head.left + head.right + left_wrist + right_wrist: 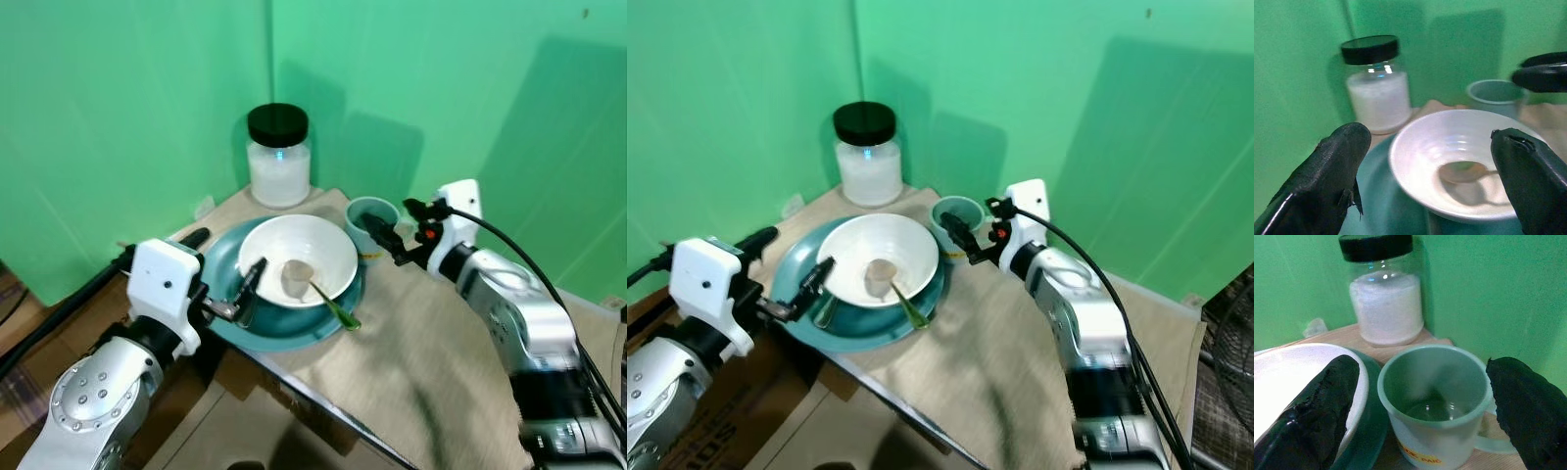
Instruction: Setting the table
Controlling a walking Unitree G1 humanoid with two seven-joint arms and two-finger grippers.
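Note:
A white bowl [299,257] sits on a teal plate [284,333] at the table's back corner. Inside the bowl lies a spoon [328,299], its green handle sticking out over the near rim. My left gripper [250,289] is open at the bowl's left rim; in the left wrist view the bowl [1459,156] lies between its spread fingers [1337,166]. A teal mug [372,213] stands just right of the bowl. My right gripper [389,217] is open with one finger on each side of the mug [1435,396], and I see no contact.
A glass jar [279,157] of white powder with a black lid stands behind the plate in the corner of the green walls. A tan cloth [441,352] covers the table to the right. A cardboard box [245,411] lies below the table's front edge.

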